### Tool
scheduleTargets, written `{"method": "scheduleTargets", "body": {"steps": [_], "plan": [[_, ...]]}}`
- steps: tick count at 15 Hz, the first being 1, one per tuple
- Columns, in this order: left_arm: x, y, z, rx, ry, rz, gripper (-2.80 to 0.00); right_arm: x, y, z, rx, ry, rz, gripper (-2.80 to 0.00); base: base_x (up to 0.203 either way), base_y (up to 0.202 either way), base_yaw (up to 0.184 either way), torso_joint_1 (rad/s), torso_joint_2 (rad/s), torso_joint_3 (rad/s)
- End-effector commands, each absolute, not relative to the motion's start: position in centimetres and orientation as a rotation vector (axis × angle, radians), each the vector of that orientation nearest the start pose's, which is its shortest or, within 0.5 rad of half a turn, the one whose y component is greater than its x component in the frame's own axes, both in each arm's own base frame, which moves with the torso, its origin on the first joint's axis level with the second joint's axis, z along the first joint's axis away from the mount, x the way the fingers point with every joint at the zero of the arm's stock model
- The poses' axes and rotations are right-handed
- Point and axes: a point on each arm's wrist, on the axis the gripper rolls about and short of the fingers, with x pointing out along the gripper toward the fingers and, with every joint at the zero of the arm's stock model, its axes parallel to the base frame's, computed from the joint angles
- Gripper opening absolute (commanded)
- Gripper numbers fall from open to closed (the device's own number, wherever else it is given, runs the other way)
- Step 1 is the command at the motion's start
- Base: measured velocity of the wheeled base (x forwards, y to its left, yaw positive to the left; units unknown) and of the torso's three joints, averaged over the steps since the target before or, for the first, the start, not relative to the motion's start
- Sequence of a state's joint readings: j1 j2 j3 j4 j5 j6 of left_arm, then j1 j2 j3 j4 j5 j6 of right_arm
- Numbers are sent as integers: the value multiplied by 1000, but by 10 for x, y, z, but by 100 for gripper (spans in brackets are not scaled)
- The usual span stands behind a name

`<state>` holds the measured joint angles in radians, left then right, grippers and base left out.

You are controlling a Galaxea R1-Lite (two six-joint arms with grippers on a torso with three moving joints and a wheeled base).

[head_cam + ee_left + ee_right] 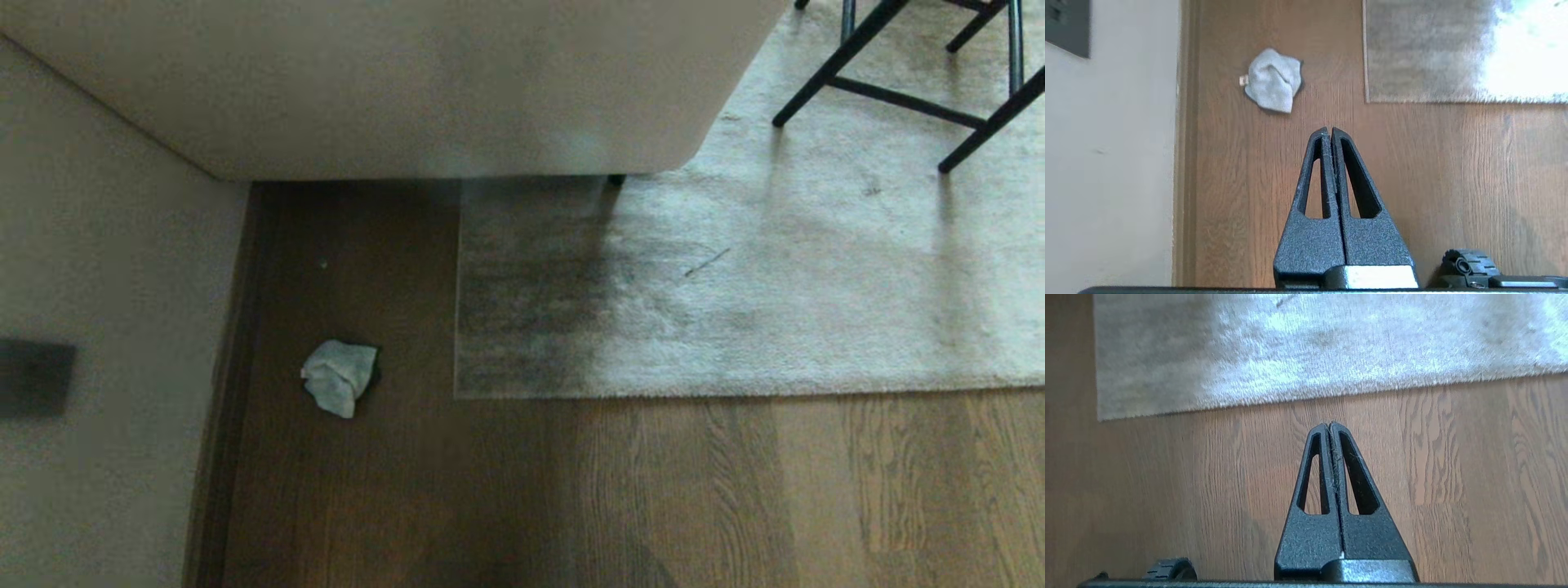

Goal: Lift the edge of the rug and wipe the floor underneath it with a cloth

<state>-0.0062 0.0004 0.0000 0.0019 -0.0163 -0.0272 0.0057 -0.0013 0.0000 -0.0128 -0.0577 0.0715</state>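
Grey-blue cloth on floor, ahead of closed left claw

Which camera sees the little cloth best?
The left wrist view: the cloth is big and sharp there, crumpled on the floor. The head view shows it smaller, near the wall. The right wrist view misses it.

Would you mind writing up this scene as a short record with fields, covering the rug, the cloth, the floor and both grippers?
rug: lying flat on the floor, corner and edges down, not lifted
cloth: crumpled on bare floor, apart from the rug, between the rug's corner and the wall
floor: brown wood planks, bare in front of the rug
sofa: over the rug's far edge
chair legs: black, standing on the rug
left gripper: shut, empty, above bare floor
right gripper: shut, empty, above bare floor near the rug's front edge
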Motion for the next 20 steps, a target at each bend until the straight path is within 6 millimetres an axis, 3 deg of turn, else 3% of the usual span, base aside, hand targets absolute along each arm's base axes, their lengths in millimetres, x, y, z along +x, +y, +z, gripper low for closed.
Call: {"method": "scheduleTargets", "body": {"steps": [1, 20], "plan": [[-23, 0, 75, -28, 2, -22, -280, -23, -1, 77, 73, -16, -51, -280, 0, 0, 0, 2, 2, 198], [-23, 0, 75, -27, 2, -24, -280, -23, -1, 77, 73, -16, -52, -280, 0, 0, 0, 4, 2, 201]]}}
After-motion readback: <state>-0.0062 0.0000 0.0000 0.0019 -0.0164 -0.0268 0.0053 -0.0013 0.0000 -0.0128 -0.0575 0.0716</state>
